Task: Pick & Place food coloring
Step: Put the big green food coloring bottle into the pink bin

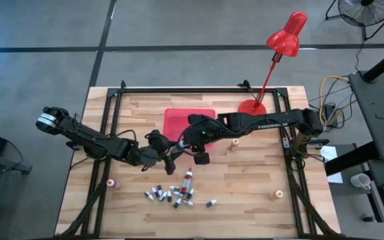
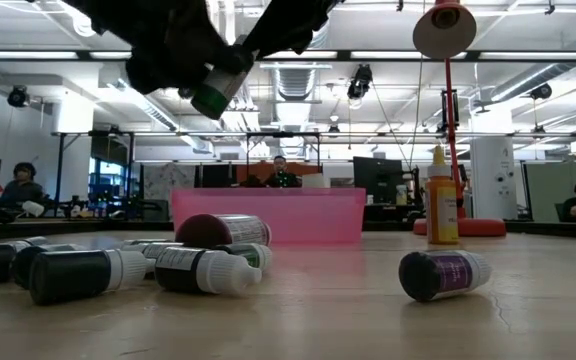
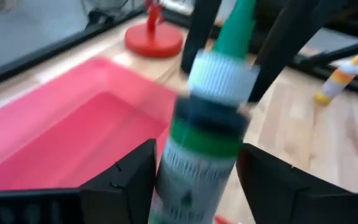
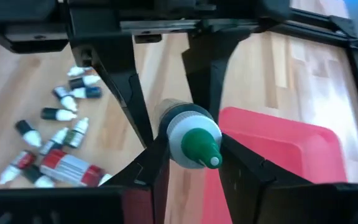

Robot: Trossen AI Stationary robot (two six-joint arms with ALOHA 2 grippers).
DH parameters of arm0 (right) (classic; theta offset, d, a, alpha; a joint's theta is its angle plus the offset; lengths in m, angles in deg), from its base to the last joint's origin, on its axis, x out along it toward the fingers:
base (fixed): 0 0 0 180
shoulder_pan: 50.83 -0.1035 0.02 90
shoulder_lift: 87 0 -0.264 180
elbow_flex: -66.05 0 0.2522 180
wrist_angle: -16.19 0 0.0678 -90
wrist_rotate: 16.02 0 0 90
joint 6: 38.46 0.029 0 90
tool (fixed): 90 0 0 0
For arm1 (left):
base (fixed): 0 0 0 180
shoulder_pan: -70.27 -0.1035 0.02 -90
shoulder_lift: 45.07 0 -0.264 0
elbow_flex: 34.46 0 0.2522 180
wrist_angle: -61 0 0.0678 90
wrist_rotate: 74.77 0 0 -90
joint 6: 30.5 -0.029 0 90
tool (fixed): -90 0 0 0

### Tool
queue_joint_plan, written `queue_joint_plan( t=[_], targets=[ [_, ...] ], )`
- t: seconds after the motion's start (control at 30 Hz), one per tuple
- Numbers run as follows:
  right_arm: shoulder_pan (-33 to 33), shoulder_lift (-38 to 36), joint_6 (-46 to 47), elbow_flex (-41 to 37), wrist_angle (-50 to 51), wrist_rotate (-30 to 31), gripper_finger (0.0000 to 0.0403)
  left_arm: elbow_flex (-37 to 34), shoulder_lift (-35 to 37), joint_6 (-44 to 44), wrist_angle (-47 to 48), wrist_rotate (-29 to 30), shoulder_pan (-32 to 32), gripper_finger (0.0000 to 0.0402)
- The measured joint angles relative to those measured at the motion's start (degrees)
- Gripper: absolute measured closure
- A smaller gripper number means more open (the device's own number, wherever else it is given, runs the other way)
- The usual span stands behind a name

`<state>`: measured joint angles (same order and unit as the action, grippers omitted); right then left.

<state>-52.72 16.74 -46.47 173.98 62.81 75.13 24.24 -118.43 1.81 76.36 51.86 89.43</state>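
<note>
- A green-tipped squeeze bottle with a ribbed white collar and green label band (image 4: 191, 140) is clamped near its nozzle end between the closed fingers of the right gripper (image 4: 190, 163).
- The same bottle's body is seen between the dark fingers of the left gripper (image 3: 194, 180), which are spread apart with gaps showing on both sides of the bottle.
- In the high view the two grippers are met above the table's middle, just beside the near edge of the shallow red rectangular plastic tray (image 1: 179, 119).
- The remaining small food coloring bottles (image 1: 172, 195) are scattered on the light wooden table (image 1: 245, 193), nearer the front edge; a longer red-labelled tube (image 1: 188, 181) lies among them.
- An orange-and-yellow bottle (image 2: 442, 208) is stood upright near the red desk lamp (image 1: 282, 50).
</note>
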Motion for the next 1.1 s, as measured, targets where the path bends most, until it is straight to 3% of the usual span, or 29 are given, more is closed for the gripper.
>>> queue_joint_plan(
  t=[0.27, 0.47, 0.57, 0.8, 0.97, 1.1],
  targets=[
    [1.2, 0.0, 2.7, -0.1, 3.1, 6.4, 0.0297, -0.1, 0.0, 6.6, 9.2, 0.0, 0.4, 0.0200],
    [5.6, 0.0, 15.0, -0.3, 13.1, 16.1, 0.0297, -0.2, 0.1, 11.2, 11.1, -8.4, 1.2, 0.0200],
    [8.4, 0.0, 18.3, -0.8, 16.7, 15.3, 0.0296, -0.2, 0.1, 13.0, 11.2, -9.6, 2.1, 0.0200],
    [13.4, 0.5, 16.6, -2.7, 17.8, 13.0, 0.0296, -0.2, 0.1, 13.8, 11.5, -9.6, 2.4, 0.0200],
    [16.3, 3.8, 16.4, -2.9, 18.1, 10.2, 0.0296, -0.2, 0.1, 14.7, 12.7, -9.5, 2.4, 0.0200],
    [17.5, 6.8, 14.8, -2.9, 17.9, 11.3, 0.0296, -0.2, 0.1, 16.6, 14.8, -9.4, 2.4, 0.0200]
  ],
)
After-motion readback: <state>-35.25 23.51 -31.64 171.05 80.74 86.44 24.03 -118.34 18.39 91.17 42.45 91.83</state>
